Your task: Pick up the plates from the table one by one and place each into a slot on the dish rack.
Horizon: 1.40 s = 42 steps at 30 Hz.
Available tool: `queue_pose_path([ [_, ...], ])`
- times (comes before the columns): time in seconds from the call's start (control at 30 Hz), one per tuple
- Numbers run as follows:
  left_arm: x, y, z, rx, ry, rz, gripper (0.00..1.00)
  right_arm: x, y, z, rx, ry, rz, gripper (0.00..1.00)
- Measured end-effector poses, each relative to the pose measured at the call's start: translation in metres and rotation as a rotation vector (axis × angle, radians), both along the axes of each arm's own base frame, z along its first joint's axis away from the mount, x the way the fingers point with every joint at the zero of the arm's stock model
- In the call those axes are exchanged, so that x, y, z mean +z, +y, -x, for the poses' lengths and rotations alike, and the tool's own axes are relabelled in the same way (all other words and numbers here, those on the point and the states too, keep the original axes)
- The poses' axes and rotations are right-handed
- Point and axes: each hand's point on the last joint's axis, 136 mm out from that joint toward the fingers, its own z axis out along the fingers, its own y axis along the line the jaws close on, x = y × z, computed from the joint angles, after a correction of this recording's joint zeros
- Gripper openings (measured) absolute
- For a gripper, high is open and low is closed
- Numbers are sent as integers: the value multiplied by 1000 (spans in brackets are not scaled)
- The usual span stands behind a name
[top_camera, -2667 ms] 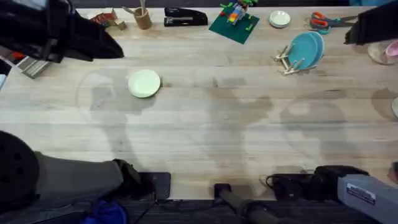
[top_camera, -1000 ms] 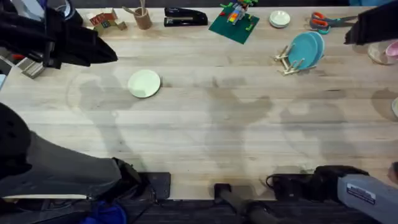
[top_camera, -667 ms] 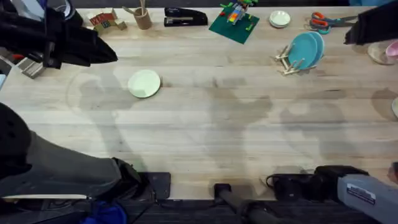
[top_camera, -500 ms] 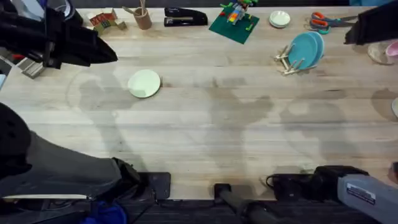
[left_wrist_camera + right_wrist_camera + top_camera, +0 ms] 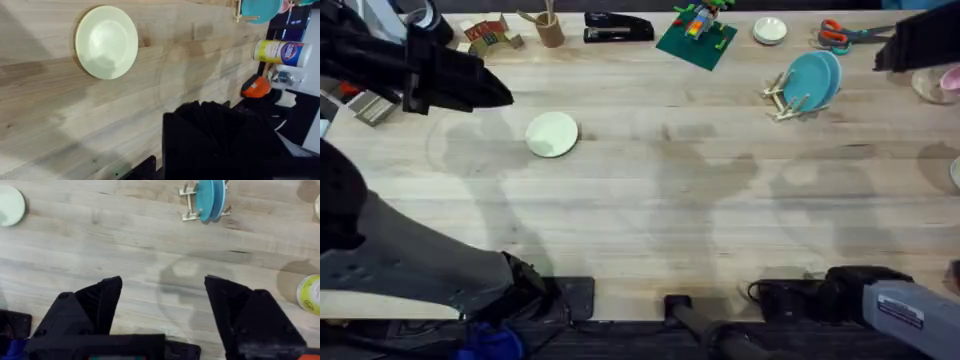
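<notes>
Worktop point(image 5: 650, 200): light-wood butcher block, plank seams visible. Cream plate point(image 5: 552, 134): lying flat on the worktop, alone, just beyond the tip of the left claw point(image 5: 485, 90) and a little toward the arm bases; not touching it. Left claw: dark, raised over the far left of the worktop; its fingers are together, a single black mass in the left wrist view. Dish rack point(image 5: 790, 100): small, wooden dowels, at the far right of the worktop, well apart from the left claw. Two teal plates point(image 5: 812, 78): standing on edge in the rack's slots, side by side. Right claw point(image 5: 162, 305): fingers wide apart, empty, held above bare worktop, the rack ahead of it.
</notes>
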Motion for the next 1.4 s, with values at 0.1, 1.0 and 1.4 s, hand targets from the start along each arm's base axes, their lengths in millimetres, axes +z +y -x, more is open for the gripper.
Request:
queue_pose_path([
  [0.1, -6, 1, -1, -12, 6, 8, 40, 0, 0, 0, 0, 0, 0, 995],
  [1.0, -58, 16, -22, -39, 51, 39, 41, 0, 0, 0, 0, 0, 0, 995],
  [1.4, -65, 22, -27, -45, 27, 3, 40, 0, 0, 0, 0, 2, 0, 993],
])
